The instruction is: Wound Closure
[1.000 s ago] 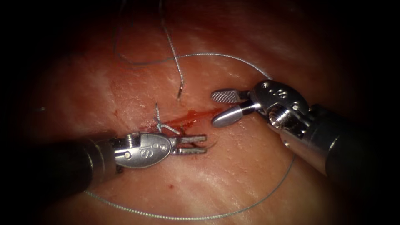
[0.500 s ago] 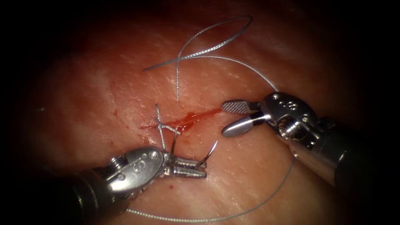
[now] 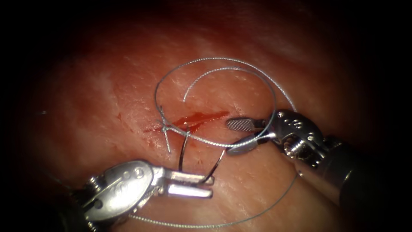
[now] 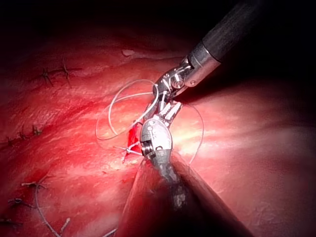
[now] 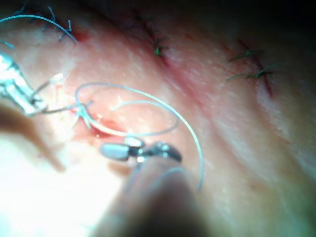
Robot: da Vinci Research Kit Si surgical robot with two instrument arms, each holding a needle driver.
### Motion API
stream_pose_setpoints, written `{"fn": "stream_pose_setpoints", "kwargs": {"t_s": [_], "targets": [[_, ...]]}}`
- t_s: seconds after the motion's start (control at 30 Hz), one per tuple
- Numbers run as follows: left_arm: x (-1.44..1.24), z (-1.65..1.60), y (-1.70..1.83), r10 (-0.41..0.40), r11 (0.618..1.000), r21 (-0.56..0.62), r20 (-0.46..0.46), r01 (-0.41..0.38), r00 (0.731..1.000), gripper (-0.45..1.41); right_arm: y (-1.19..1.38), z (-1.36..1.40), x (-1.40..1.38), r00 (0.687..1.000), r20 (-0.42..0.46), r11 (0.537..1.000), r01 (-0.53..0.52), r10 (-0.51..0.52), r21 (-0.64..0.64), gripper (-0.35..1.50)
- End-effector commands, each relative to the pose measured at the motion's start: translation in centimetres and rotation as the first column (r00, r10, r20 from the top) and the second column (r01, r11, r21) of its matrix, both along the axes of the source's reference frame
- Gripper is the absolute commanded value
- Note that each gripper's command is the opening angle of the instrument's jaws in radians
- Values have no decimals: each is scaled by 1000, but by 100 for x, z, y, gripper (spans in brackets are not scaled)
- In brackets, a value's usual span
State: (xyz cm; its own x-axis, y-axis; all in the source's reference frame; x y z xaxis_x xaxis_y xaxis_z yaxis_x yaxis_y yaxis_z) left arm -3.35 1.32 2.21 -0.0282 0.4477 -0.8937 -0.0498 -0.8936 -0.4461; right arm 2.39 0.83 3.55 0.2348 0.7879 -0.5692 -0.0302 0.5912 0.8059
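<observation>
The cut (image 3: 199, 118) in the tissue (image 3: 128, 86) holds red fluid, with a knotted stitch (image 3: 165, 127) at its left end. My left tool (image 3: 212, 186) sits below the cut, jaws shut on the curved needle (image 3: 216, 163) at mid-curve. Both needle ends rise above the jaws and it looks free of the tissue. My right tool (image 3: 228, 137) is at the cut's right end, jaws open and holding nothing, with thread (image 3: 214, 60) running across them. The right wrist view shows the right tool (image 5: 121, 150) by the cut (image 5: 103, 129) and the left tool (image 5: 17, 91).
Thread coils in loops above the cut, and a long arc (image 3: 214, 223) runs below both tools. Older stitched cuts (image 5: 158, 49) (image 5: 252, 71) lie farther off, as do stitches (image 4: 54, 73). In the left wrist view the right tool's shaft (image 4: 222, 34) comes in over the left tool (image 4: 155, 140).
The left tool drew the needle out of the tissue and carried it down and leftward. The thread's loop dropped and curled over the cut. The right tool shifted slightly down and right.
</observation>
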Motion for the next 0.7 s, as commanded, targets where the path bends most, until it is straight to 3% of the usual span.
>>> {"fn": "stream_pose_setpoints", "kwargs": {"t_s": [0.03, 0.23, 0.47, 0.7], "targets": [[-3, -2, 9, 1, 999, -34, -5, -1, 1000, -45, 1, 1, 5, 1000, -8, 1000, 6, -6, -2, 120], [3, -36, 51, -26, 987, -161, 2, 26, 1000, -45, -5, -3, 6, 1000, -18, 1000, 18, -18, 0, 118], [7, -69, 96, -45, 972, -231, 6, 45, 999, -45, -14, -4, 10, 999, -31, 999, 34, -33, 17, 118], [7, -70, 112, -60, 965, -254, 14, 62, 998, -45, -10, -10, 13, 999, -36, 999, 25, -24, 29, 113]]}}
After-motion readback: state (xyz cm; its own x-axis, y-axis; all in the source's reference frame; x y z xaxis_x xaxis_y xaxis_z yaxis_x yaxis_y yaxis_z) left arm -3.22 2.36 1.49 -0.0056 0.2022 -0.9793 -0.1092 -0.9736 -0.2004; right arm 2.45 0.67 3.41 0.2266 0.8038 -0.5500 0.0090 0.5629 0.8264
